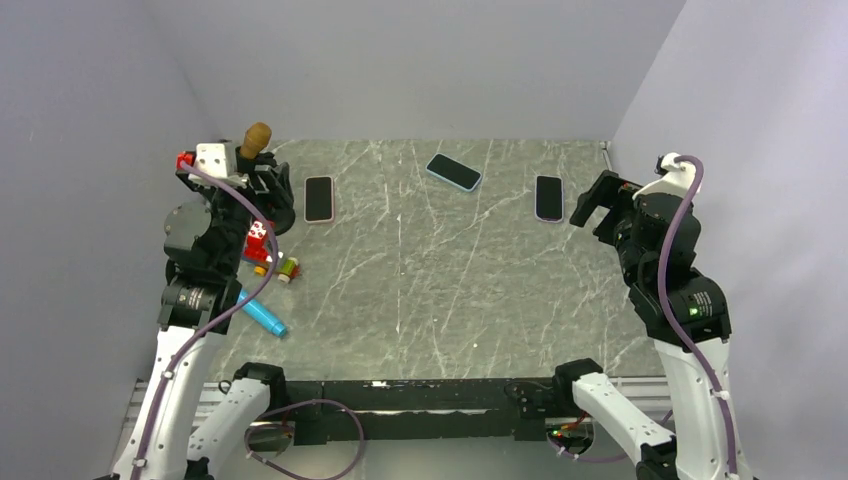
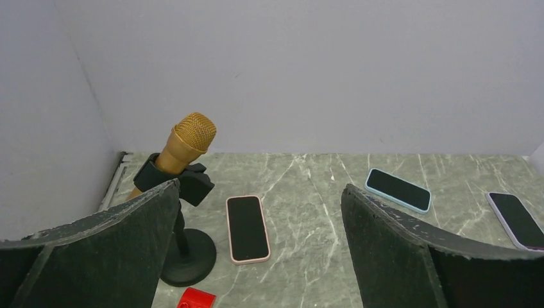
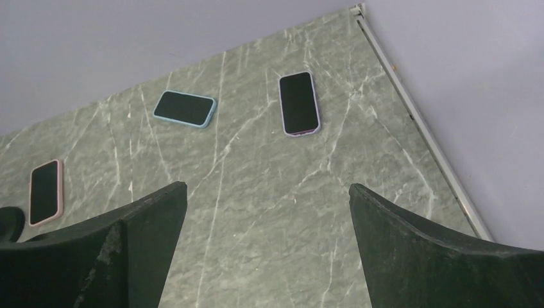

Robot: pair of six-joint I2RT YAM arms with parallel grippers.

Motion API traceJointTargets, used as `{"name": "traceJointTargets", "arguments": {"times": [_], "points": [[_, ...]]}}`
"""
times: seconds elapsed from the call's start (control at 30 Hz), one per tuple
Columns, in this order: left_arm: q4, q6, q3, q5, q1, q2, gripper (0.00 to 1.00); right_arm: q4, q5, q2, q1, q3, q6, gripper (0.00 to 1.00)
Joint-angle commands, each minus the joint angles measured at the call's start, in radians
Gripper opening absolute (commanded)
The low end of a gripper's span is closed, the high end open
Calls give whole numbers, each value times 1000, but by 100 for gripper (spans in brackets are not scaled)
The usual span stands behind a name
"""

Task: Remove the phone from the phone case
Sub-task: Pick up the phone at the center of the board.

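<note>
Three phones lie screen-up at the back of the marble table. One in a pink case (image 1: 319, 198) lies at the left, also in the left wrist view (image 2: 247, 228) and the right wrist view (image 3: 45, 192). One in a light blue case (image 1: 453, 172) lies in the middle (image 2: 398, 189) (image 3: 185, 108). One in a lilac case (image 1: 548, 198) lies at the right (image 2: 517, 220) (image 3: 299, 102). My left gripper (image 1: 272, 190) is open and empty above the table, left of the pink-cased phone. My right gripper (image 1: 592, 207) is open and empty, right of the lilac-cased phone.
A gold microphone (image 2: 183, 145) on a black stand (image 2: 188, 256) is by the left gripper. A red toy (image 1: 258, 242), small coloured pieces (image 1: 288, 269) and a blue marker (image 1: 262, 316) lie at the left edge. Grey walls enclose the table.
</note>
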Motion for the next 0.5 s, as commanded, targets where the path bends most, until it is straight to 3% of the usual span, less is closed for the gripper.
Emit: {"name": "traceJointTargets", "arguments": {"times": [0.0, 0.13, 0.47], "points": [[64, 30, -6, 43, -11, -13, 99, 7, 34, 2, -4, -16, 36, 100], [73, 8, -22, 83, -22, -6, 99, 6, 69, 41, -3, -32, 59, 100], [161, -83, -89, 235, -67, 30, 99, 189, 17, 165, -4, -201, 86, 100]]}}
